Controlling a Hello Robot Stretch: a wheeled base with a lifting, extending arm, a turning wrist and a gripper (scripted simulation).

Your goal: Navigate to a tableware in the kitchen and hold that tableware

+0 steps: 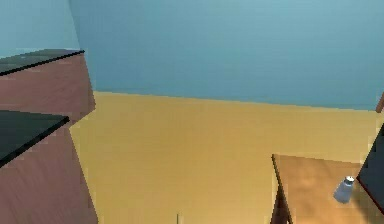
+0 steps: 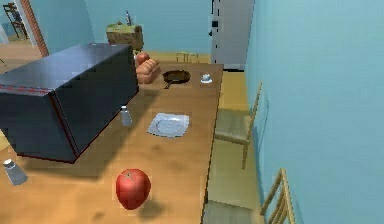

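Arm side view: desk (image 2: 190, 160) carries white plate (image 2: 168, 125) at centre, red apple (image 2: 132, 188) below, dark box (image 2: 65, 100) at left — forward view: cabinets (image 1: 40, 170) at left — end effector state cannot be told.

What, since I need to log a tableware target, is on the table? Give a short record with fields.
table: wooden, long
plate: white, mid-table
apple: red, near end of table
shaker: beside the box, left of the plate
second shaker: table's near left corner
pan: dark, far end
cup: white, right of the pan
box: large, dark, on the table's left side
chairs: two along the table's right side
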